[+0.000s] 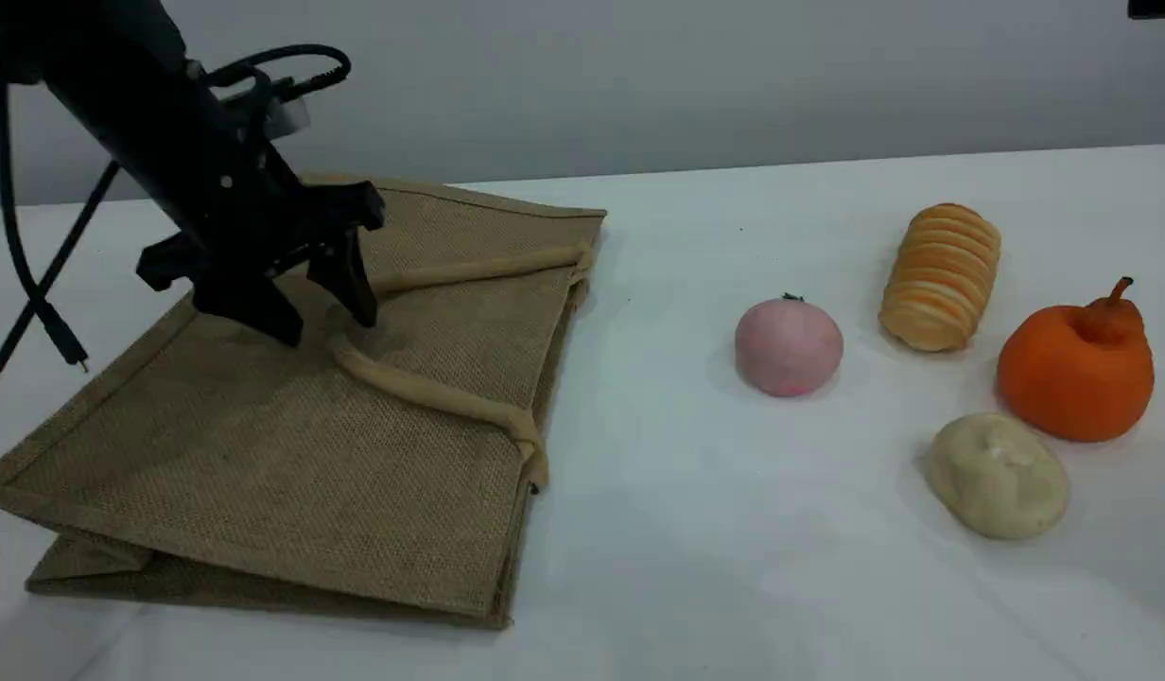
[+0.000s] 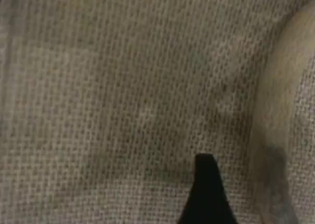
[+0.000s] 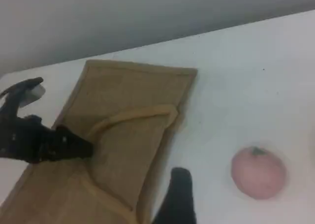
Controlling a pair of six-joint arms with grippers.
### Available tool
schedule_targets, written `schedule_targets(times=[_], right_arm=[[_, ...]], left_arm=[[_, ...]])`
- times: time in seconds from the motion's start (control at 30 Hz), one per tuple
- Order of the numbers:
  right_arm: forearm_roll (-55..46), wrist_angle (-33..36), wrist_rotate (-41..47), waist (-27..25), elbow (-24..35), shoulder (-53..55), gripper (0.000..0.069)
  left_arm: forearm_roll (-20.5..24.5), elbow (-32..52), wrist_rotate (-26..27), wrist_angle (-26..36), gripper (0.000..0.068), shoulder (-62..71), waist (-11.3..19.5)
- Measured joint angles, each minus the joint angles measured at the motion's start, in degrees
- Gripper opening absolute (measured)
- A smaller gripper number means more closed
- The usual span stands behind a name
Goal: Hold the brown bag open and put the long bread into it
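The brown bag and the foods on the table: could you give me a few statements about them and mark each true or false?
1. The brown bag lies flat on the table. True.
2. The long bread is inside the bag. False: it lies on the table, right of the bag.
3. The left tool is open over the bag's handle. True.
4. The pink ball touches the bread. False: they lie apart.
5. The right tool holds the bread. False: it holds nothing.
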Motion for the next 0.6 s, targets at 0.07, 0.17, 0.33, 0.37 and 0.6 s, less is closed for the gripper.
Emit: schedule_targets(times=[0.07,0.17,0.33,0.37,0.6], right_arm=[[0.0,0.0,0.0,0.0,0.0,0.0,0.0585],[0.0,0.0,-0.4,0.0,0.0,0.0,0.0585],[0.2,0.0,-0.4,0.0,0.0,0.0,0.0585],[0.3,0.0,-0.6,0.0,0.0,0.0,0.0585],[0.5,0.0,-0.7,0.0,0.0,0.0,0.0585]], left_arm=[[0.1,0.0,-0.1,0.0,0.0461,0.7,0.0],[0.2,0.0,-0.2,-0.3,0.0461,2.0,0.0],[-0.4,0.0,-0.2,-1.5,0.0461,3.8,0.0],[-0.4,0.0,-0.3,-1.6,0.0461,4.0,0.0],[-0.3,0.0,-1.0,-2.1,0.0414,4.1,0.0]])
